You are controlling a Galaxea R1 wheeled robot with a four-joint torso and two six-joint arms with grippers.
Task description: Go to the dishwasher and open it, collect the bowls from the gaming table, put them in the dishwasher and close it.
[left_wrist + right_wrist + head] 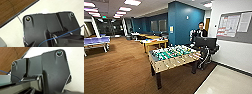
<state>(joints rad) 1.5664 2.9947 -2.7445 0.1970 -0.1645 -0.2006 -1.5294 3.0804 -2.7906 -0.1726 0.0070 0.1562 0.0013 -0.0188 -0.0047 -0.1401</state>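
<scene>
One wooden foosball table ahead on brown carpet; a person stands behind it. Finger state: cannot tell for either gripper.

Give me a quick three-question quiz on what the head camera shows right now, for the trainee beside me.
1. True or false: the football table stands on the brown wood-look floor.
2. What stands just behind the football table's far end? A) a person by a dark monitor; B) a dishwasher; C) a sofa.
3. Fill in: the wall behind the person, left of the doorway, is painted ____.

Key: 1 true; 2 A; 3 blue.
</scene>
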